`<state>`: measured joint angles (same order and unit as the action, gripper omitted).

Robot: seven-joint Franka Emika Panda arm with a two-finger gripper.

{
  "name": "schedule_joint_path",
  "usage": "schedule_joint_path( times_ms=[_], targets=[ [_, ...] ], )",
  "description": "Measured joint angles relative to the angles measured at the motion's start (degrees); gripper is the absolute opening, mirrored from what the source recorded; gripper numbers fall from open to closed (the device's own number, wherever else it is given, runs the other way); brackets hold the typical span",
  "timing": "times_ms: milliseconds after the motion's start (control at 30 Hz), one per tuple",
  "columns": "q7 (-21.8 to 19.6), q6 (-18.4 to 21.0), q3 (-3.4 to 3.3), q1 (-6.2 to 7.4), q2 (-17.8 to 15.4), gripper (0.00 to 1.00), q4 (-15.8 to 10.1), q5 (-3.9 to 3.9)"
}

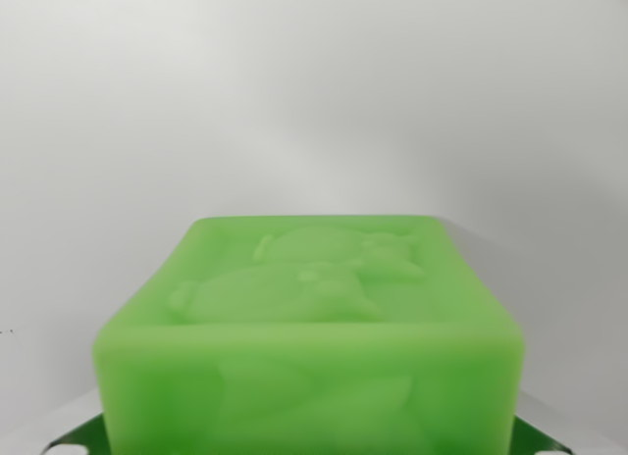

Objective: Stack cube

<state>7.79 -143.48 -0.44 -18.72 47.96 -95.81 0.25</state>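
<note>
No legible txt/nos. anywhere; green cube [309, 328] w/ embossed relief figs only.

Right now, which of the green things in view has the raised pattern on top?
The large light green cube filling the lower middle. The darker green slivers at the bottom corners are the claw's fingertips, with no visible pattern.

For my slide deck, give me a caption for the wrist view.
Close-up of a light green cube with embossed relief, against a plain white surface.

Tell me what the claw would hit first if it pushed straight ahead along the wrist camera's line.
Probably the white surface ahead; the green cube, which fills the near foreground, is already held between the claw's fingertips, and depth is uncertain.
</note>
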Motion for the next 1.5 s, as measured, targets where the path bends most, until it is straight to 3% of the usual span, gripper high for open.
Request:
schedule_joint_path(
  times_ms=[567, 1500],
  targets=[
    [0.0, 0.4, 0.0, 0.0, -0.8, 0.0, -0.2, 0.0],
    [0.0, 4.8, 0.0, 0.0, -7.2, 0.0, -2.0, 0.0]
  ],
)
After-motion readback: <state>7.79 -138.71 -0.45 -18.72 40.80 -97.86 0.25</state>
